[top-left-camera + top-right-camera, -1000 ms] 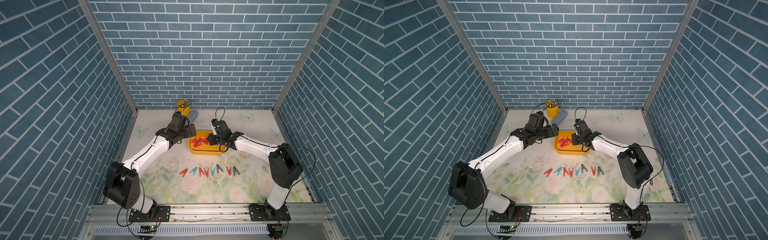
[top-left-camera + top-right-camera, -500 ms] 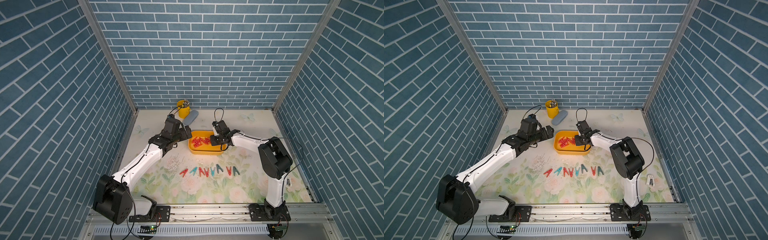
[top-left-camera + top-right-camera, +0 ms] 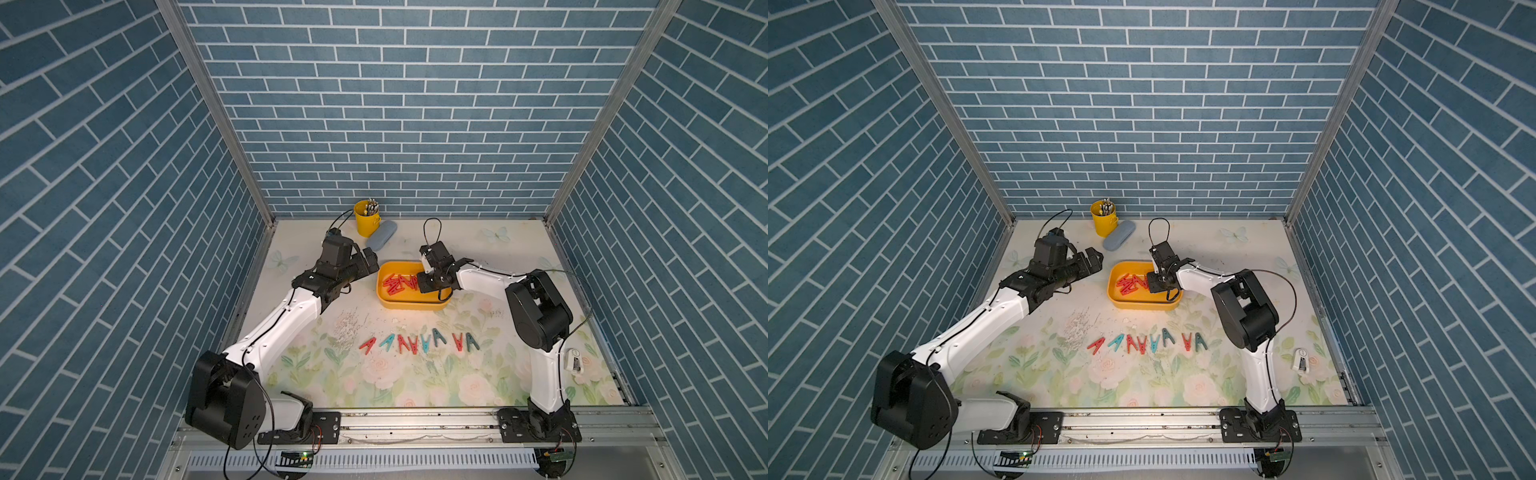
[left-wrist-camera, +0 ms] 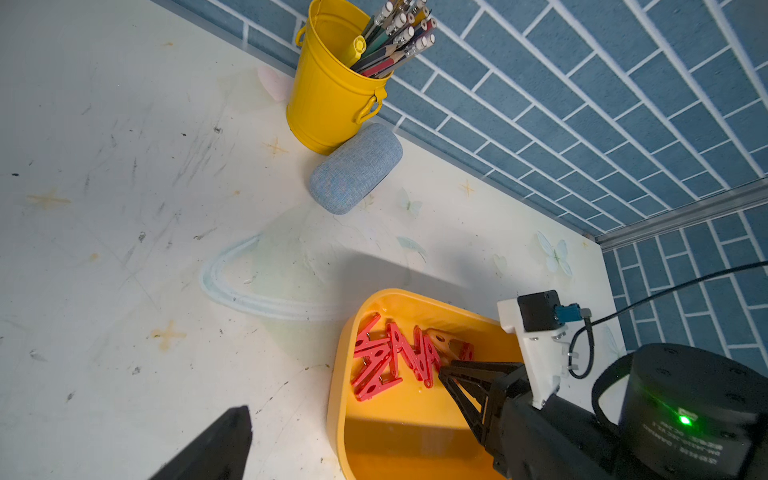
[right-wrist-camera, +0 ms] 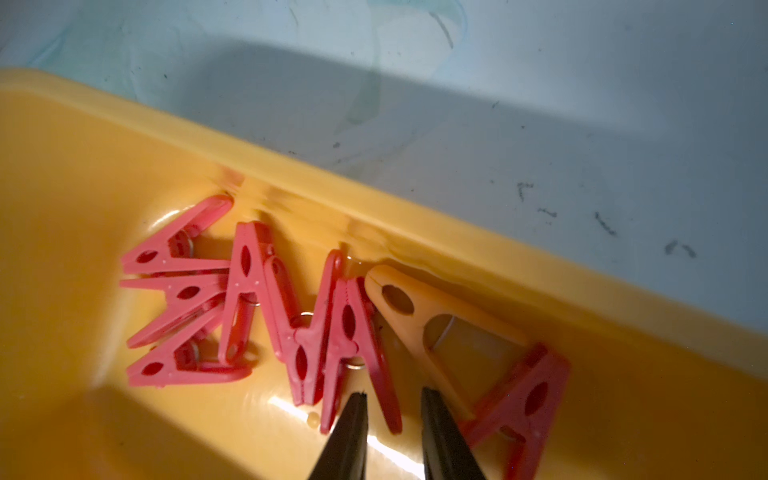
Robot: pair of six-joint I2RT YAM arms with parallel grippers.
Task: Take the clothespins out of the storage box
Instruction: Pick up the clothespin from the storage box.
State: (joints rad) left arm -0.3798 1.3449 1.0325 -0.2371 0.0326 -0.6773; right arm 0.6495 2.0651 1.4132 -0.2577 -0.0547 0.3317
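Observation:
The yellow-orange storage box (image 3: 411,305) (image 3: 1142,305) sits mid-table. Several red clothespins (image 3: 397,284) (image 4: 382,365) lie bunched at its far left end, with one orange clothespin (image 5: 415,316) among them. My right gripper (image 5: 395,411) (image 3: 419,284) is down inside the box. Its jaws stand narrowly open, astride one leg of a red clothespin (image 5: 353,332), with a slit of room on each side. My left gripper (image 3: 368,262) (image 3: 1094,259) hangs wide open and empty just left of the box. A row of red and teal clothespins (image 3: 419,343) lies on the table in front.
A yellow pen cup (image 3: 366,218) and a grey-blue case (image 3: 382,241) stand at the back, behind my left gripper. A patch of white scraps (image 3: 349,328) lies left of the row. A small white device (image 3: 575,359) rests near the right edge.
My right gripper has lowered into the box toward the clothespins, and its jaws have narrowed. The left arm's shoulder and elbow swung outward while its gripper stayed beside the box, open.

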